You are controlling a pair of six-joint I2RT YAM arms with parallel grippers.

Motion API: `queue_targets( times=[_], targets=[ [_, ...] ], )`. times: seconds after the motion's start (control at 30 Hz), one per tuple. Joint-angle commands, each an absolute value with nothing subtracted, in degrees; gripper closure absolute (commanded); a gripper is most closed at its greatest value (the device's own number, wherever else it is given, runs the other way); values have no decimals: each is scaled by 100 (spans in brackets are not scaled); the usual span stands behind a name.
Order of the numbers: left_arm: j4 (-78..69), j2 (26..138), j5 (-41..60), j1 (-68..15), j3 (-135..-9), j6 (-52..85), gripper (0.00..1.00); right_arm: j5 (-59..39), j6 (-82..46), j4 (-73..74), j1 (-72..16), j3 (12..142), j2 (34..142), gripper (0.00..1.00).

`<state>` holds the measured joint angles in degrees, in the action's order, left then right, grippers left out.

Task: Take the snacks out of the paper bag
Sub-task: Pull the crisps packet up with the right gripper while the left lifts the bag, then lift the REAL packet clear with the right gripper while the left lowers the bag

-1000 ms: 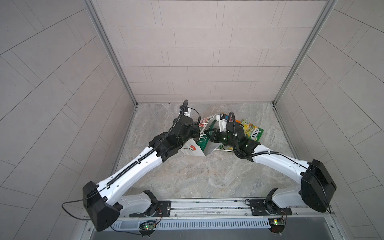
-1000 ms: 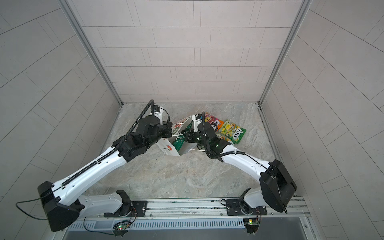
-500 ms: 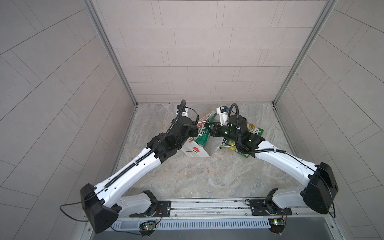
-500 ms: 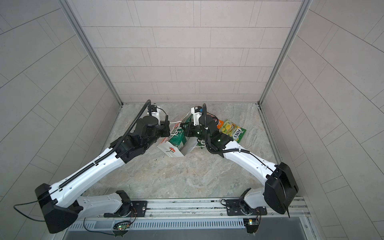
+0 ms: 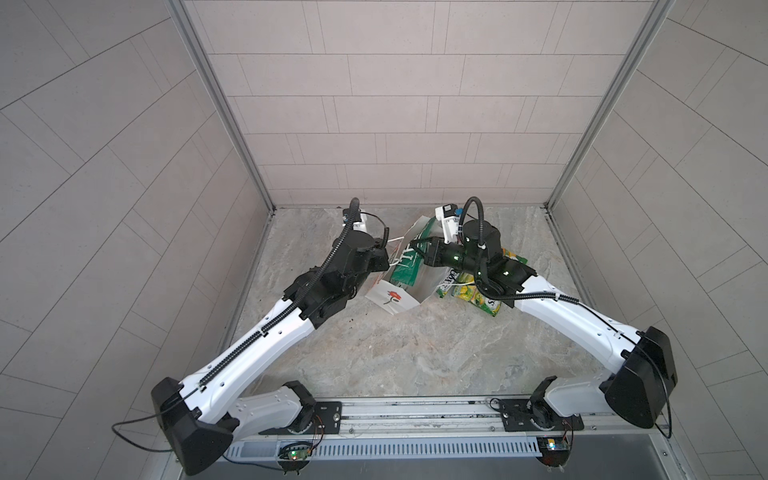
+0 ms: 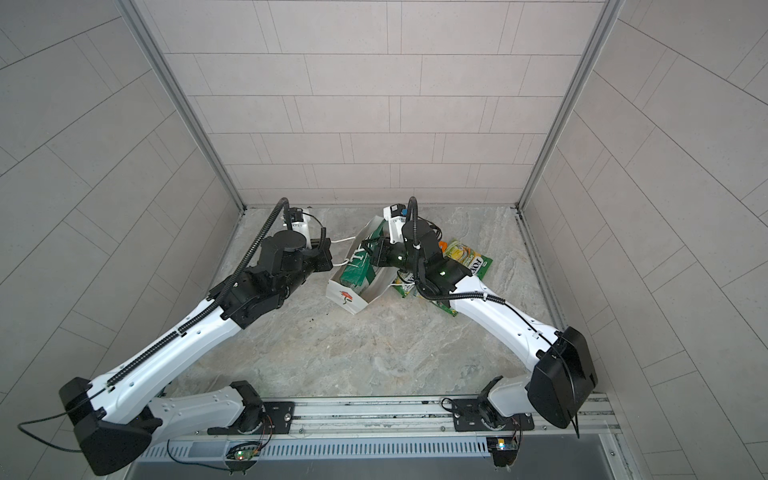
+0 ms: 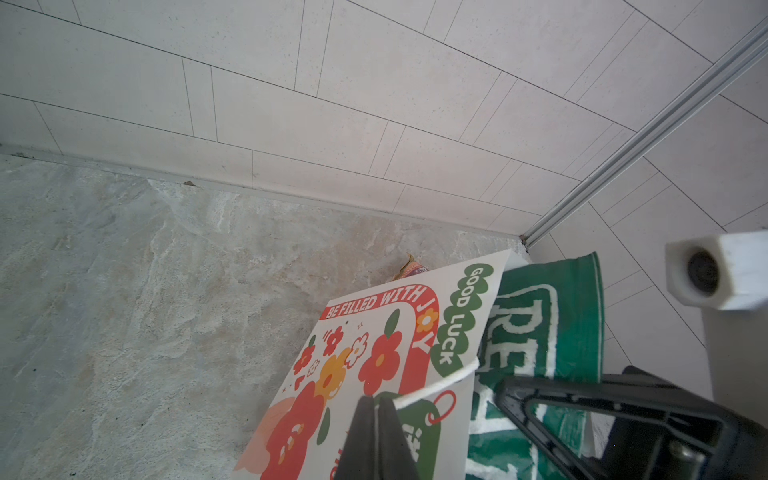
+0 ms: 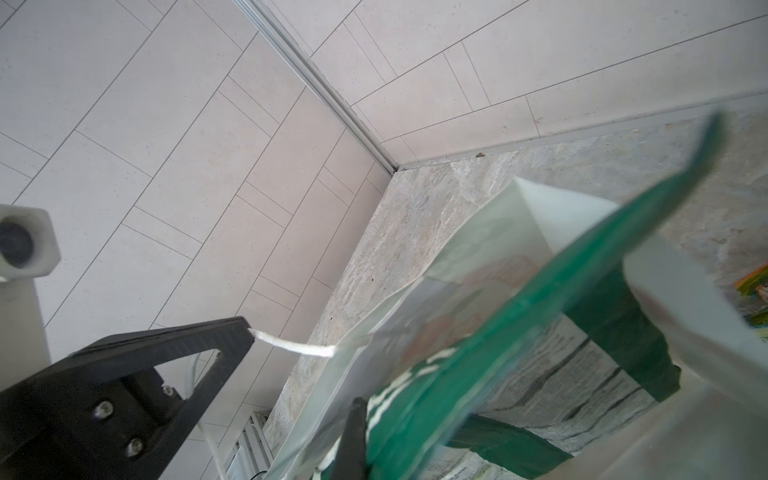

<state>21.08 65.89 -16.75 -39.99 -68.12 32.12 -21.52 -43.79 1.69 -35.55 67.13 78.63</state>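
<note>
L gripper (image 7: 376, 409) pinches string handle (image 7: 436, 384), prob. to anchor paper bag (image 5: 392, 297), tilted near far edge of tabletop (image 5: 415, 353). R gripper (image 5: 417, 245) clamps crisp bag (image 5: 405, 272), half out the mouth, so it slides free. Pouches (image 5: 486, 303) lie beside, toward far-right corner, under R arm (image 5: 552, 303).

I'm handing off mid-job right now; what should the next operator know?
Left gripper: shut on the string handle of the paper bag.
Right gripper: shut on the green crisp bag, partly out of the paper bag.
Done: FOX'S pouches lie on the table beside the bag.
Left: pull the crisp bag clear, set it down, check inside for more.
</note>
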Motion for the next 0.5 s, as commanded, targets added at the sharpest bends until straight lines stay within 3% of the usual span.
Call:
queue_targets(
  times=[0.0, 0.47],
  targets=[
    [2138, 6480, -1452, -3815, -6717, 3146, 100, -2317, -4321, 351, -3494, 6972, 7668, 100],
    [1951, 6579, -255, -3118, -6685, 3130, 100, -2969, -4752, 1377, -3244, 7090, 7839, 100]
  ],
)
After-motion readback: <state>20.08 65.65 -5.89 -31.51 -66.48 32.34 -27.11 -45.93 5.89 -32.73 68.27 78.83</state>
